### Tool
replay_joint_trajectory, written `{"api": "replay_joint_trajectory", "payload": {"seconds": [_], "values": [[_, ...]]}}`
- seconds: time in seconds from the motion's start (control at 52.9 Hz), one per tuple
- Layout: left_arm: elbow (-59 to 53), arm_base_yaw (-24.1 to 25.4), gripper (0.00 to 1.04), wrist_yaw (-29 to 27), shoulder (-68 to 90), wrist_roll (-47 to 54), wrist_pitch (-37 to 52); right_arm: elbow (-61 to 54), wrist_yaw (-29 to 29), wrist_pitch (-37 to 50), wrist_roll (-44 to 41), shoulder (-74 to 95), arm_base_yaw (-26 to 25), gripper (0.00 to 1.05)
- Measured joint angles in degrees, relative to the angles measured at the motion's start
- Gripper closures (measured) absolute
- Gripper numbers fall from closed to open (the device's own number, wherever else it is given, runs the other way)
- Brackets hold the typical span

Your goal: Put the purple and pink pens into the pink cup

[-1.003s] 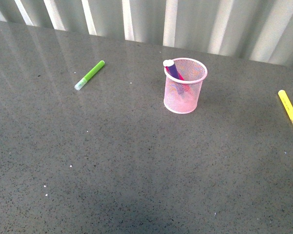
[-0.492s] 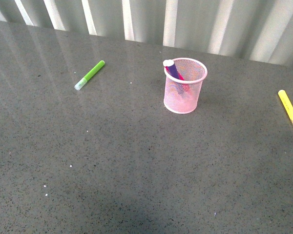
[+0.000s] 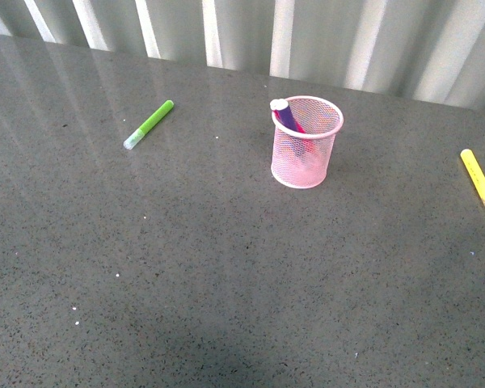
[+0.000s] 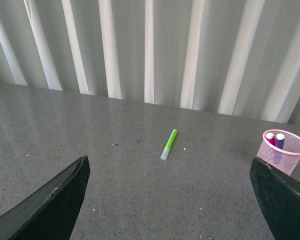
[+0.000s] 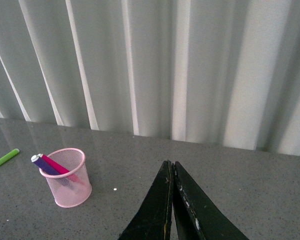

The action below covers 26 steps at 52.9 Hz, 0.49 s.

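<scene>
The pink cup (image 3: 306, 143) stands upright on the grey speckled counter (image 3: 226, 275), toward the far side, not far from the pleated white curtain (image 3: 323, 40). Both pens are inside it, leaning against the rim on the left: the purple pen (image 3: 284, 115) with its pale cap poking above the edge, and the pink pen (image 5: 59, 165) lying just beside it. A lime green marker (image 3: 149, 124) lies flat well off to the cup's left, and a yellow marker (image 3: 480, 183) lies near the counter's right edge. Neither arm reaches near the cup. The left pincer (image 4: 170, 200) is spread wide and holds nothing; the right pincer (image 5: 171, 200) has its dark fingers (image 5: 155, 210) pressed together, empty.
</scene>
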Motion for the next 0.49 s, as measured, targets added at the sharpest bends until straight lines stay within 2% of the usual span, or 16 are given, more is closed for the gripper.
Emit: {"api": "replay_joint_trajectory", "payload": {"seconds": [0.416, 0.492], "values": [[0.0, 0.0, 0.07, 0.0, 0.0, 0.0, 0.0, 0.0, 0.0, -7.6, 0.0, -7.6, 0.0, 1.01], [0.0, 0.0, 0.07, 0.0, 0.0, 0.0, 0.0, 0.0, 0.0, -16.8, 0.0, -14.8, 0.0, 1.01]]}}
